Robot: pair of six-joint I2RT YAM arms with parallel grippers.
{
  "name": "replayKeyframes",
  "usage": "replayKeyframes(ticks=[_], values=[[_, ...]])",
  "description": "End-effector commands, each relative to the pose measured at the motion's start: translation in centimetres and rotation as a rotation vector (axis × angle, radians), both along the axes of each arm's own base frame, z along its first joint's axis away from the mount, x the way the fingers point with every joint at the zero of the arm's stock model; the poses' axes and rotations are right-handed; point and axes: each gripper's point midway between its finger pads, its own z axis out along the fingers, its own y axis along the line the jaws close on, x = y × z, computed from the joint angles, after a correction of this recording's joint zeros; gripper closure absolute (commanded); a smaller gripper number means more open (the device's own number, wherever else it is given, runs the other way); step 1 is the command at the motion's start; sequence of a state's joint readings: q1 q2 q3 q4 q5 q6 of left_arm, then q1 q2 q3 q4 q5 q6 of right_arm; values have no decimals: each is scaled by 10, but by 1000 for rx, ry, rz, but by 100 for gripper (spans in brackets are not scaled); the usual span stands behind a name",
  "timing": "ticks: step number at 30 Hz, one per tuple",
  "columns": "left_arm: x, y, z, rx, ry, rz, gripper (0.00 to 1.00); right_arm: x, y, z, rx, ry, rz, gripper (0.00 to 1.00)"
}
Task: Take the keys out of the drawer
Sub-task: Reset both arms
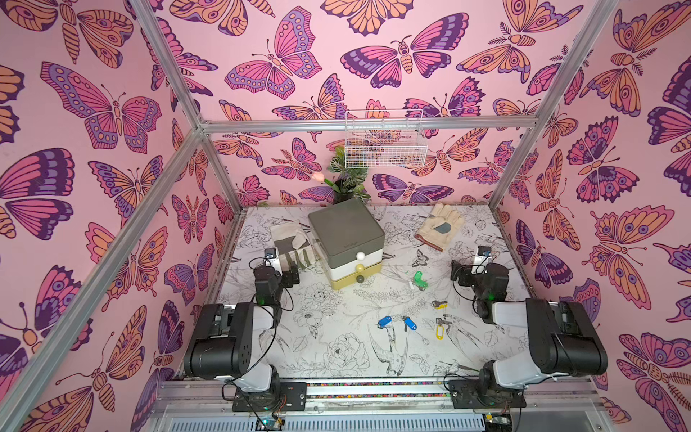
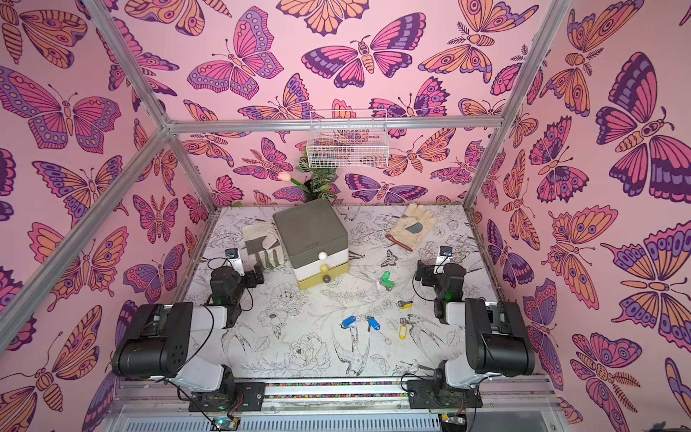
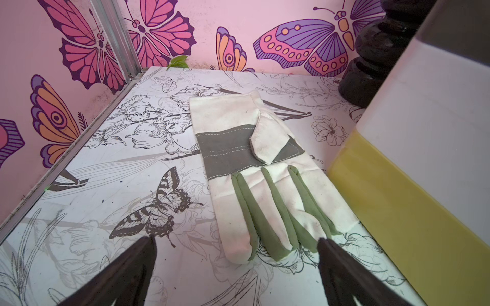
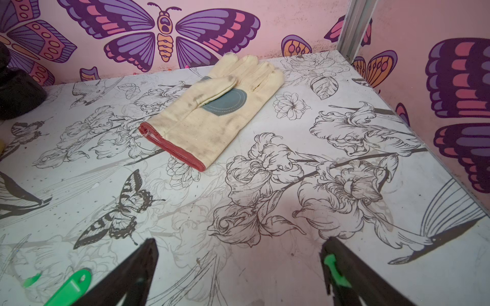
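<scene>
**Left arm [image 1: 217,344] and right arm [image 1: 561,336] folded at the near edge, six keys [image 2: 348,321] out on the worktop [image 1: 318,374]**

Left gripper [image 3: 236,239] is released. Its jaws are spread wide with nothing between them, facing the fingertips of a green-fingered glove [image 3: 259,172]. Right gripper [image 4: 241,240] is spread just as wide and is empty over bare worktop. A green patch on one of its fingers may be a pad mark or a scrap of plastic; I cannot tell which.

All the keys lie flat on the right half of the worktop, between the drawer unit [image 1: 346,239] and the right arm.
- The two green-tagged keys lie together just right of the unit's near corner, nearest the right gripper.
- Nearer in come the far yellow-tagged key [image 1: 439,305], the left blue-tagged key [image 1: 384,321], the right blue-tagged key [image 1: 410,324] and the near yellow-tagged key [image 1: 440,331].

The unit's three tiers look pushed in, though from above the bottom yellow tier could be slightly out. I judge that little or nothing is left in the drawer.

Each key should handle as light and stiff. The metal blade is thin and hugs the surface, so the jaws would get little purchase on it. The plastic tag is the thicker, broader part and the better place to grip, pinched across its narrow width with the fingertips brushing the worktop. The plastic is smooth and probably slippery, so a shallow pinch could squirt it sideways. The key hangs from its tag by a ring, so it will likely swing when lifted. Nothing here looks fragile.
</scene>
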State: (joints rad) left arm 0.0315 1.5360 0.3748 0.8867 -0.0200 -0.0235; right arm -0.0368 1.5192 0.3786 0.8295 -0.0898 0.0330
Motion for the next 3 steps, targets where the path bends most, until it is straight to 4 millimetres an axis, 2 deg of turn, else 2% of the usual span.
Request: replayKeyframes(ticks=[1,3], values=[[1,-4,-2,8,2,-24,0,6,-3,11,5,-25,-16,1],[0,-8,-1,11,-6,-45,0,6,-3,10,4,-24,-17,1]])
